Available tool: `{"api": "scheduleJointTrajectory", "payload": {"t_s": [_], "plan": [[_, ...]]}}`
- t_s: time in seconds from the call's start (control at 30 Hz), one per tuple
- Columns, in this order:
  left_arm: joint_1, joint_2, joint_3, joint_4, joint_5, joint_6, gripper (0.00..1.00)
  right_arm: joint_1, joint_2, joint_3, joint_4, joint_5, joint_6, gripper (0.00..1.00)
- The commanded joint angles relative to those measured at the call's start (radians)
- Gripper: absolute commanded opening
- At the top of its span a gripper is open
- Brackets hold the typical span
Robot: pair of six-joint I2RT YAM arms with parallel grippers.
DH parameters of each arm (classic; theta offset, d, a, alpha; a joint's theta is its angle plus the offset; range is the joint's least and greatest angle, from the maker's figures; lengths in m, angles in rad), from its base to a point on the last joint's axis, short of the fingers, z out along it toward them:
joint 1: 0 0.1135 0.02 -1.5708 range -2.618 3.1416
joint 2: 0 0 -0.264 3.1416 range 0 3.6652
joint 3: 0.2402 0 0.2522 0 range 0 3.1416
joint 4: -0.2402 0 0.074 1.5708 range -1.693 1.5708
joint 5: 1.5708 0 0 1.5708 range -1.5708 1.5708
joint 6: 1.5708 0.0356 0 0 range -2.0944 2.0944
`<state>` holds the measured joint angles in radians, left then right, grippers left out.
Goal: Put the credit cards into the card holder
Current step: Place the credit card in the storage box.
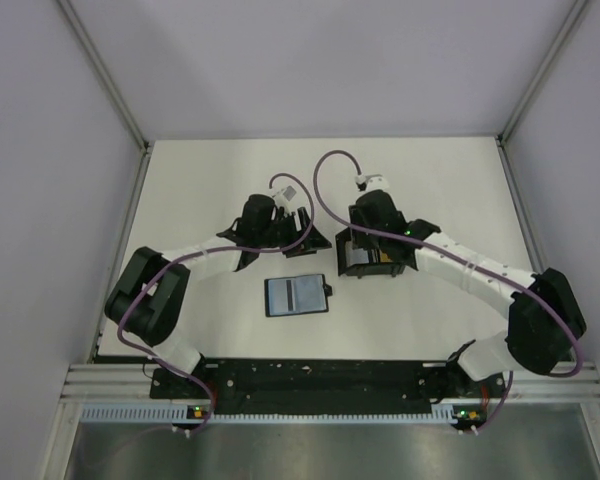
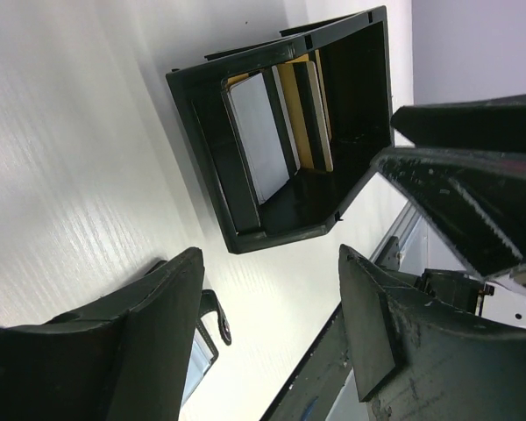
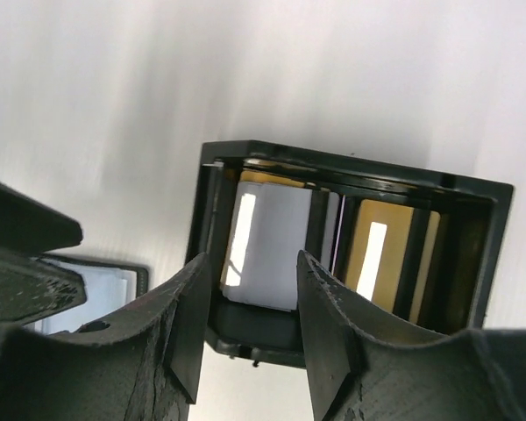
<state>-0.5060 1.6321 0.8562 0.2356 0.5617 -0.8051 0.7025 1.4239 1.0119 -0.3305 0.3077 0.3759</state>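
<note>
Top external view has the white desk (image 1: 430, 180) filling the middle of the frame, with the two arms rising from its bottom edge. The left arm (image 1: 210, 255) folds up at the left and reaches toward the centre. Its end effector (image 1: 302, 228) points right, its fingers spread wide with nothing between them. The right arm (image 1: 470, 270) bends in from the lower right. Its end effector (image 1: 365, 248) points down the frame into an open black box (image 2: 368, 88) that sits right of centre. In the right wrist view its fingers stand apart, with a clear gap showing the inside of the box. I cannot tell whether they touch anything there.

The box has tall walls and inner dividers. A white card (image 3: 276, 241) stands on edge in the left slot, and a gold card (image 3: 390, 250) stands in the slot to its right. Each carries a bright strip of reflected light.

The card holder (image 1: 297, 296) lies flat on the desk in the lower centre of the top view. It is below both end effectors and apart from the box, to the box's lower left. It is a small dark-framed rectangle with a bluish-grey face, a darker vertical band across it and a small black tab (image 1: 328, 290) at its right edge. Both wrist views catch only a corner of it: lower left behind a finger in the left wrist view, and middle left in the right wrist view.
</note>
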Motion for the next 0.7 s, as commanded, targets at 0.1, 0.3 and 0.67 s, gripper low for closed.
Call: {"api": "scheduleJointTrajectory", "payload": {"t_s": [0.1, 0.3, 0.67], "plan": [[-0.005, -0.012, -0.009, 0.054, 0.018, 0.004, 0.67, -0.04, 0.09, 0.093, -0.157, 0.014, 0.046, 0.44], [-0.003, -0.021, -0.019, 0.054, 0.02, 0.003, 0.67, -0.058, 0.164, 0.122, -0.203, 0.021, 0.054, 0.45], [-0.003, -0.02, -0.026, 0.06, 0.024, 0.006, 0.66, -0.093, 0.265, 0.16, -0.216, 0.041, 0.024, 0.26]]}}
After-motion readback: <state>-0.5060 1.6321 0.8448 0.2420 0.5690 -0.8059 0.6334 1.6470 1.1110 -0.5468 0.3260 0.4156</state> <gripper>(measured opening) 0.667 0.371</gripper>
